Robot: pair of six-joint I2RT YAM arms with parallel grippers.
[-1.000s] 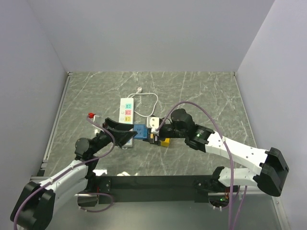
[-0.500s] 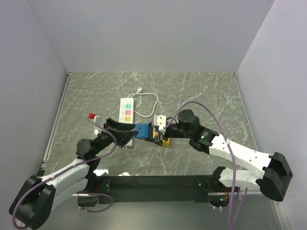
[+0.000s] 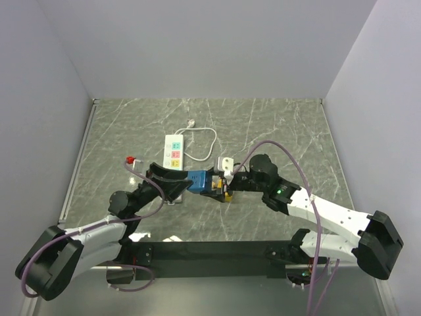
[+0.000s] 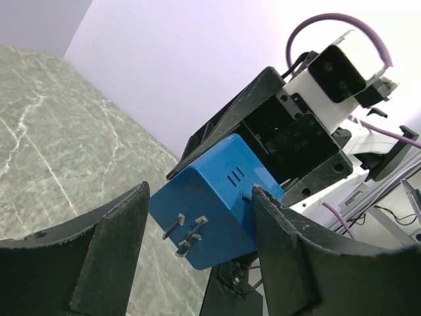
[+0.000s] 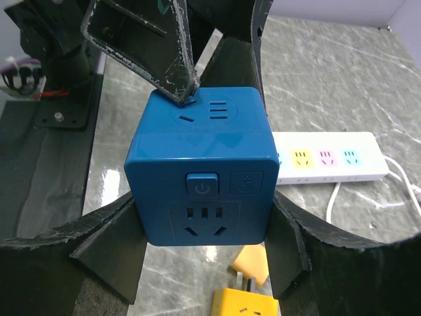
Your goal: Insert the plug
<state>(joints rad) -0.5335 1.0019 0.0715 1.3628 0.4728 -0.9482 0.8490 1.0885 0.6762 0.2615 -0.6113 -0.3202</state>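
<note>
The plug is a blue cube (image 3: pixel 200 179) with metal prongs facing my left wrist camera (image 4: pixel 217 197). My right gripper (image 5: pixel 204 224) is shut on the blue plug (image 5: pixel 200 171), its pads pressing the two sides, and holds it above the table. My left gripper (image 4: pixel 199 191) reaches in from the left with its jaws on either side of the plug's prong end. One of its fingers (image 5: pixel 164 52) touches the plug's top face; a sliver of gap shows at the other. The white power strip (image 3: pixel 173 151) with coloured sockets lies behind them (image 5: pixel 329 164).
A yellow plug (image 3: pixel 227 194) lies on the marble table just under the right gripper (image 5: pixel 247 309). The strip's white cable (image 3: pixel 205 135) loops back toward the far wall. A raised rail (image 3: pixel 79 158) borders the left table edge.
The right gripper has carried the blue plug a little rightward. The left gripper has followed, and its jaws have narrowed around the plug.
</note>
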